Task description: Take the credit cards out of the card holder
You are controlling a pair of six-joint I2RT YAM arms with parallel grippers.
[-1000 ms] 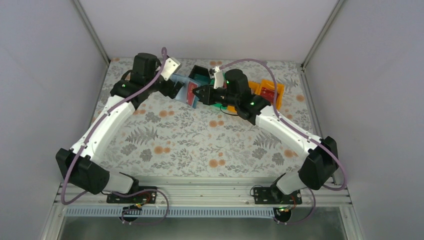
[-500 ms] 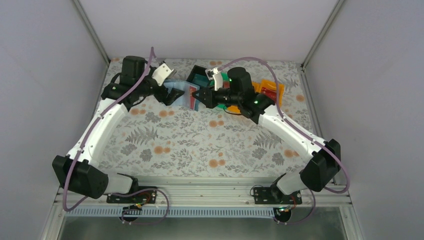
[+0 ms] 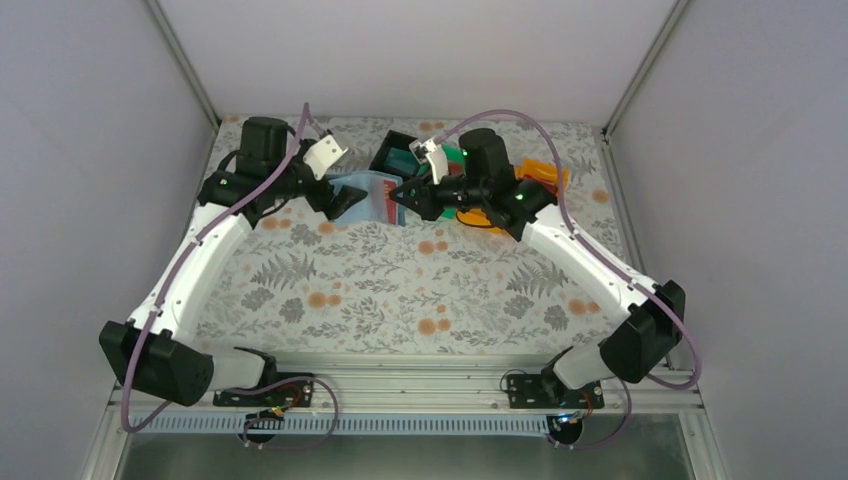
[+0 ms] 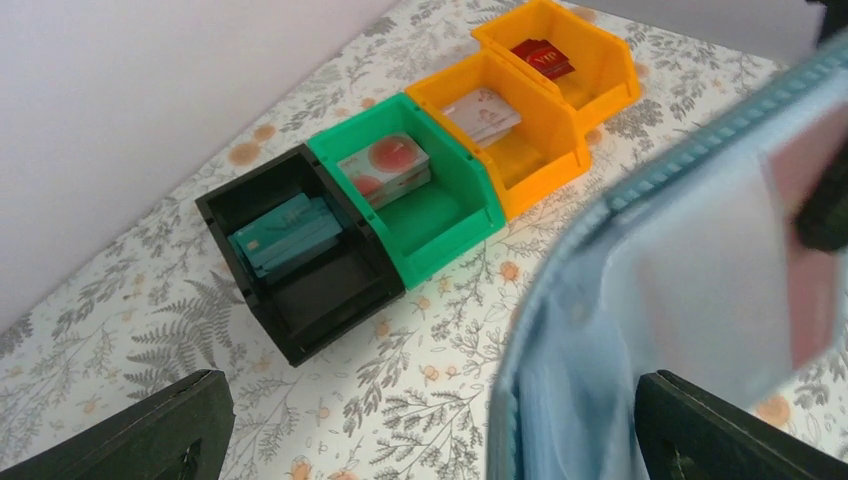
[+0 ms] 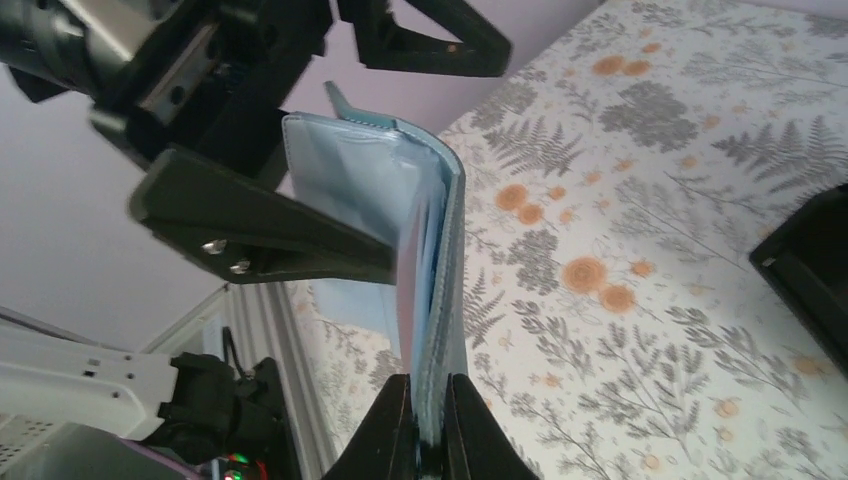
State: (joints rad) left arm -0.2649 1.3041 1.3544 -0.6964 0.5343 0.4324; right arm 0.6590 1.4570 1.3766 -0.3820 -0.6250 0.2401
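Top view: card holder (image 3: 364, 190) sits at the far middle of the flowered table (image 3: 380, 290), between the two arms. Right gripper (image 3: 399, 193) meets its right edge; left gripper (image 3: 347, 199) is at its left end. Black bin (image 3: 396, 148) and orange bins (image 3: 541, 174) stand just behind, with the green bin mostly hidden by the right arm.

Left wrist view: left fingers (image 4: 150, 432) stand wide apart, nothing pinched between them. The card holder hangs open at the right, pale blue pockets facing the camera, and a red card (image 4: 812, 262) shows at its far edge. Beyond it, the row of bins: teal cards (image 4: 284, 236) in the black one, pale cards (image 4: 385, 166) with red marks in the green one, more cards in both orange ones.

Right wrist view: right fingers (image 5: 394, 432) are closed on the card holder's bottom edge, holding it upright off the table. The red card edge is visible inside the fold. The left gripper's two fingers flank the card holder; contact cannot be told.
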